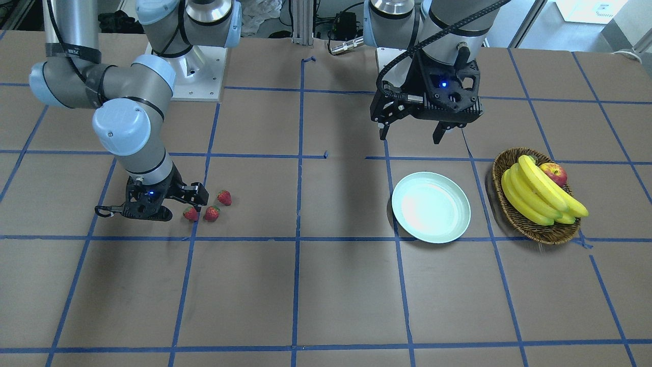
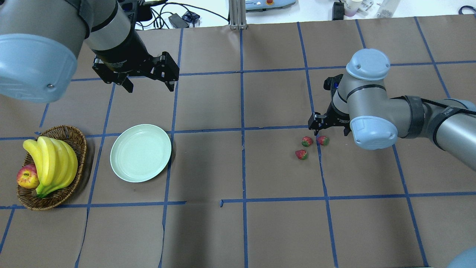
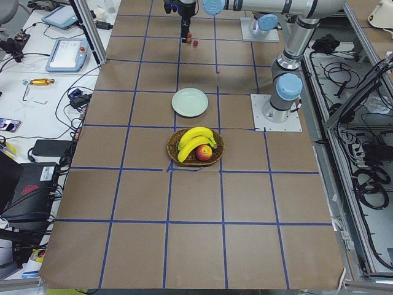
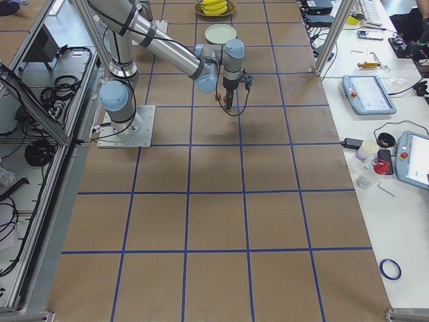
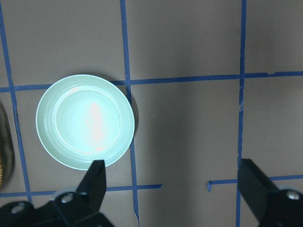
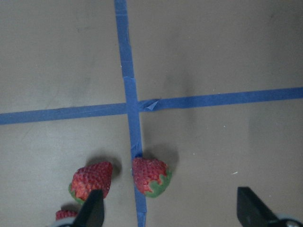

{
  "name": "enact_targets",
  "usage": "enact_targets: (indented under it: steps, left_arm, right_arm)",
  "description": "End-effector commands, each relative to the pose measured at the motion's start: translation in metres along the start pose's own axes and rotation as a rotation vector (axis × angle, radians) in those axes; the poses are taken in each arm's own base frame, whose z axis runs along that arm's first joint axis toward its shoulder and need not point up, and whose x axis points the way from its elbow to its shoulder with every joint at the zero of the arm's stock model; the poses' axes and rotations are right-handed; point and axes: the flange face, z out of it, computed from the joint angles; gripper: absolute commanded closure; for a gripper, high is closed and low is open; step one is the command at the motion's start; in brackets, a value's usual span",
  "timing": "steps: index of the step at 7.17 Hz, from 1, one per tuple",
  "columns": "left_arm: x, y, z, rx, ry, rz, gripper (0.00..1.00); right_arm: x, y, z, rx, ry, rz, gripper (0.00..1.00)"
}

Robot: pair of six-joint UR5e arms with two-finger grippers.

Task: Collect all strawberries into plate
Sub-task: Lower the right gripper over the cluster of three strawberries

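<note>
Three strawberries lie on the table: one (image 2: 322, 140) under my right gripper, one (image 2: 307, 141) beside it, one (image 2: 301, 154) nearer the robot. They also show in the front view (image 1: 191, 213) (image 1: 212, 213) (image 1: 224, 197). My right gripper (image 2: 331, 131) is open and low over them. In the right wrist view one strawberry (image 6: 150, 176) lies between the fingers, another (image 6: 92, 179) is by the left finger (image 6: 93, 210). The mint-green plate (image 2: 140, 152) is empty. My left gripper (image 2: 150, 86) is open and empty, hovering beyond the plate (image 5: 85, 120).
A wicker basket (image 2: 70, 136) with bananas (image 2: 52, 160) and an apple (image 2: 28, 176) stands left of the plate. Blue tape lines grid the brown table. Bare table lies between the strawberries and the plate.
</note>
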Motion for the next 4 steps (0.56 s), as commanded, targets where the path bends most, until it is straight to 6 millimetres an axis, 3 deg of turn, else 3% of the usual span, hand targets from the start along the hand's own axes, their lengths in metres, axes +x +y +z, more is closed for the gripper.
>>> enact_targets:
  steps: [1, 4]
  left_arm:
    - [0.0, -0.0003, -0.0005, 0.001, 0.0, 0.0, 0.0]
    - [0.0, -0.0003, -0.0005, 0.001, 0.0, 0.0, 0.0]
  right_arm:
    - [0.0003, -0.0035, 0.0223, -0.007, 0.0, -0.002, 0.14]
    - [0.0001, -0.0062, 0.0239, 0.001, -0.002, -0.002, 0.15]
